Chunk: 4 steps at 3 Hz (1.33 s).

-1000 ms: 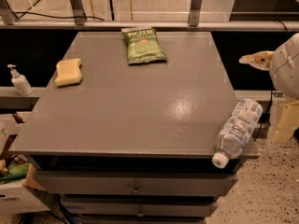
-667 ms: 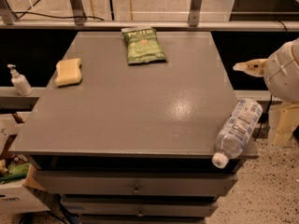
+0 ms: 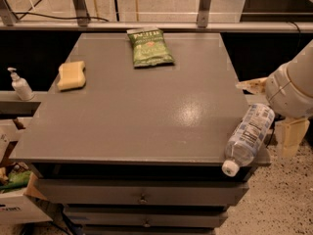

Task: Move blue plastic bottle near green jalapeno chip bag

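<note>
starting at the left: white pump bottle standing off the table's side, then yellow sponge on the grey table near its left edge, neither part of the job. further right, at the far edge, green jalapeno chip bag lying flat, face up. well apart from it, at the near right corner, blue plastic bottle lying on its side, white cap poking past the front edge, base toward the arm. at the far right, gripper hanging by the bottle's base end, spread wide and holding nothing – one beige finger over the table's right edge, the other finger down outside it.

looks like the approach to the grasp. best to come down across the labelled middle, not the cap end – round, light, and likely to roll off the corner if nudged. close squarely across the width, lift clear, carry diagonally toward the far edge, and set down just beside the bag without shoving it.
</note>
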Motion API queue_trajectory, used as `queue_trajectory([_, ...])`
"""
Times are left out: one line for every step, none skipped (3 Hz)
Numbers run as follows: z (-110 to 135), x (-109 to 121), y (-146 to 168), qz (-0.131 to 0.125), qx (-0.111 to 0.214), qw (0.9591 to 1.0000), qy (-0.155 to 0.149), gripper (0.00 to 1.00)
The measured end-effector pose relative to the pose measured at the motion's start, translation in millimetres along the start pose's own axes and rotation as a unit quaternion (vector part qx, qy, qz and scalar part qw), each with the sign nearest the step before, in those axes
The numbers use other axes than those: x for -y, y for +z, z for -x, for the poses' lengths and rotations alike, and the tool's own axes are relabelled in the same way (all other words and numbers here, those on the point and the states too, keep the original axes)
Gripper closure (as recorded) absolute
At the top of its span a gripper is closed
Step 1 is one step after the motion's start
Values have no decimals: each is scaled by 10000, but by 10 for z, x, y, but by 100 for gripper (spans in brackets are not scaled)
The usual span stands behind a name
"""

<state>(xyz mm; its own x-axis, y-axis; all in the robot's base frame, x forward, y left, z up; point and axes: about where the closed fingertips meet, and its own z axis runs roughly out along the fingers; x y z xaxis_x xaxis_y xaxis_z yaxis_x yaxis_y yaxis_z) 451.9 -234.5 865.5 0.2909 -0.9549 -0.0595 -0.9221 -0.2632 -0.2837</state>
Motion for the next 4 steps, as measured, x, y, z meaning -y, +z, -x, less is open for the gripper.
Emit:
queue_trajectory([-25, -43, 203, 138, -23, 9998, -104, 0])
queue_trajectory([-23, -63, 300, 189, 11, 9998, -96, 18])
queue_trajectory([18, -36, 307, 200, -12, 9998, -89, 41])
queue_trajectory([89, -4, 284, 233, -89, 9997, -82, 64])
